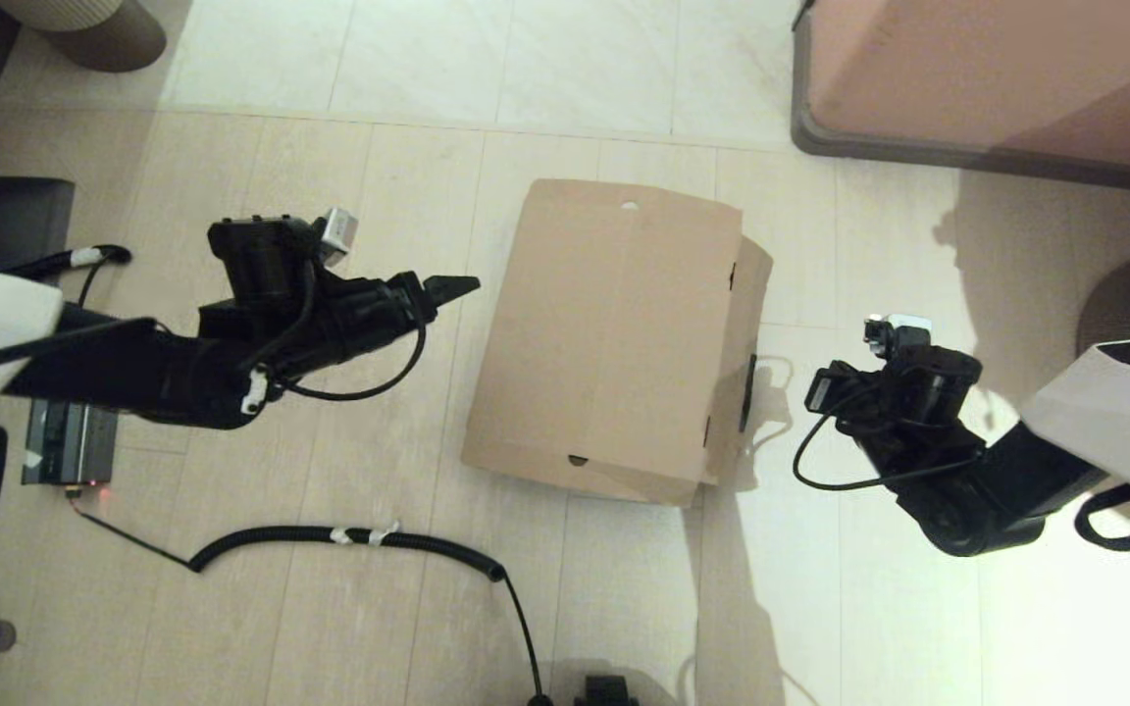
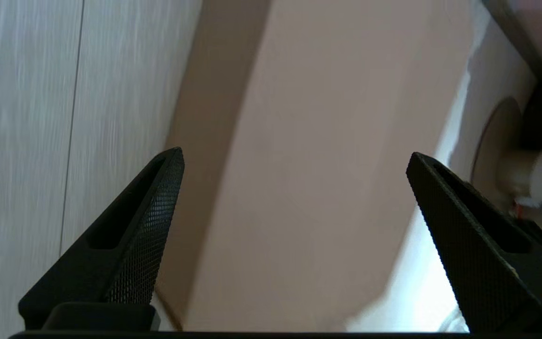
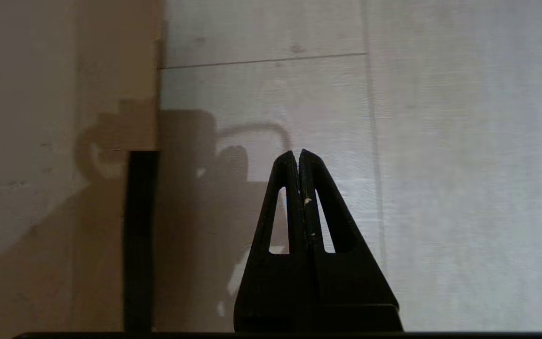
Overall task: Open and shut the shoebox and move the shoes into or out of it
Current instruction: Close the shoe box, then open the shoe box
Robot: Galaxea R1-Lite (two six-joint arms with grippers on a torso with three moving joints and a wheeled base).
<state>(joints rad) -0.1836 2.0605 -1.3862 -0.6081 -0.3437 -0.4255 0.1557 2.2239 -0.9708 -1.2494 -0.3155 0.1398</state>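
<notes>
The brown cardboard shoebox (image 1: 614,333) lies on the floor with its lid down. The lid's edge flap sticks out a little on the right and carries a dark tape strip (image 1: 749,392). The shoes are hidden. My left gripper (image 1: 467,286) hovers just left of the box, pointing at it. Its fingers are spread wide with nothing between them, and the box top (image 2: 327,165) fills the left wrist view beyond the gripper (image 2: 294,157). My right gripper (image 3: 298,153) is shut and empty over bare floor right of the box, beside the tape strip (image 3: 139,235).
A black coiled cable (image 1: 359,537) runs across the floor in front of the box. A small grey device (image 1: 70,441) sits at the left. A large pinkish piece of furniture (image 1: 997,78) stands at the back right, and a round base (image 1: 94,29) at the back left.
</notes>
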